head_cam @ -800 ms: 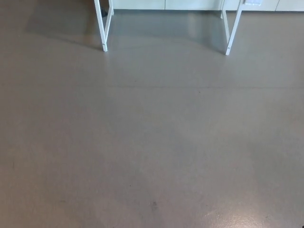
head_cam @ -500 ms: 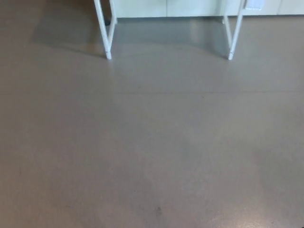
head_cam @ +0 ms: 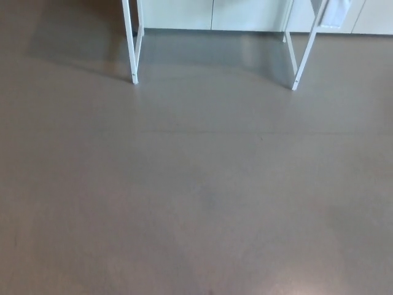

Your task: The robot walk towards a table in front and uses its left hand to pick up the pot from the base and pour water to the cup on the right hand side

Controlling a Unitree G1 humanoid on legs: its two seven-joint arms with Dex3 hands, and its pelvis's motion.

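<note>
The white legs (head_cam: 132, 43) are seen lower than before; the surface is being neared. No robot hand is seen, so its state cannot be told.

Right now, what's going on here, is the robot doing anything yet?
Nothing is being handled at this moment. The head view shows mostly bare grey floor, with two white table legs and at the top of the picture and pale cabinet fronts behind them. Neither robot hand shows, and no pot or cup is in view. The tabletop itself is out of frame, so the robot looks to be short of the table.
</note>
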